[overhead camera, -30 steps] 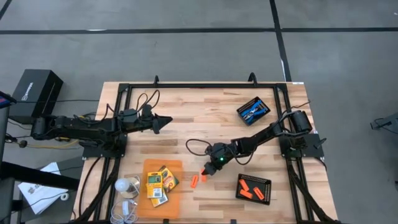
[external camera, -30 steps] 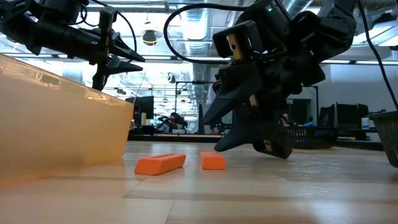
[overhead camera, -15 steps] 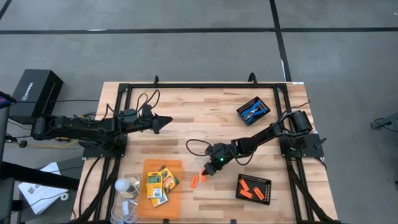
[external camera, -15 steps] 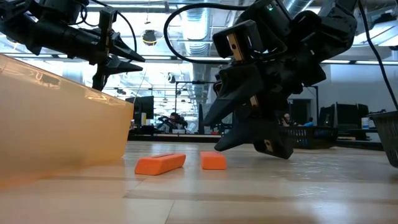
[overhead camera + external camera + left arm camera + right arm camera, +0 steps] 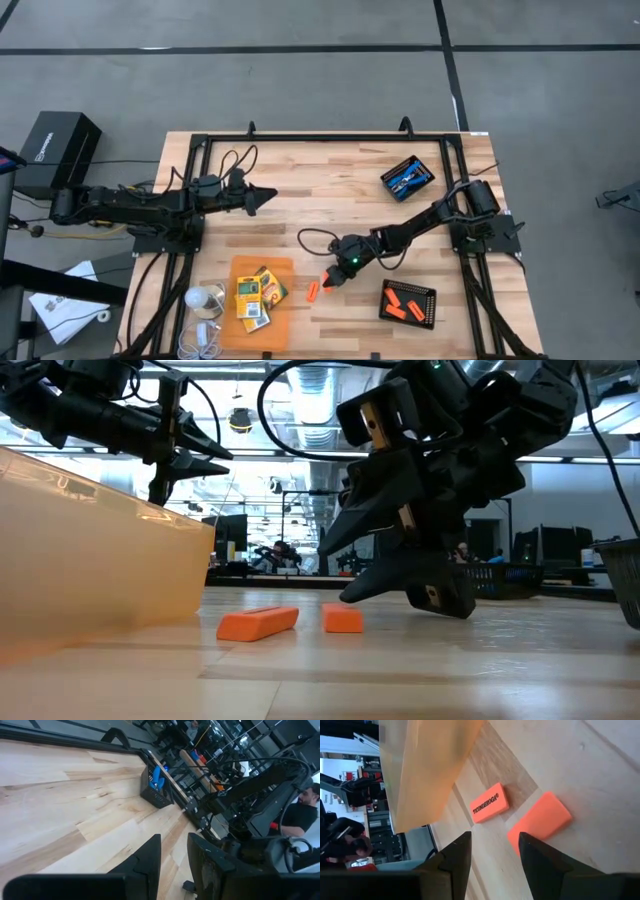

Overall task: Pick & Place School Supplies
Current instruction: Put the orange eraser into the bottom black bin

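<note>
Two short orange sticks lie flat on the wood, one [image 5: 490, 803] printed with black letters, the other [image 5: 540, 820] plain; both also appear in the low view [image 5: 258, 623] [image 5: 343, 620]. My right gripper [image 5: 492, 837] [image 5: 330, 279] hovers open just above and beside them, slanting down, touching nothing. Yellow-and-green crayon boxes [image 5: 256, 294] lie in the orange bin [image 5: 242, 267]. The blue-handled tool [image 5: 407, 178] sits in a black tray. My left gripper [image 5: 268, 198] [image 5: 174, 852] waits above the left half of the table, slightly open.
A second black tray [image 5: 408, 303] near the right front holds more orange sticks. The orange bin's raised edge [image 5: 100, 560] stands just left of the sticks. White clutter [image 5: 203, 303] sits at the near left corner. Black frame rails [image 5: 300, 137] border the table.
My right gripper has eased a little toward the table's near edge, closer over the two orange sticks. The sticks have stayed where they were.
</note>
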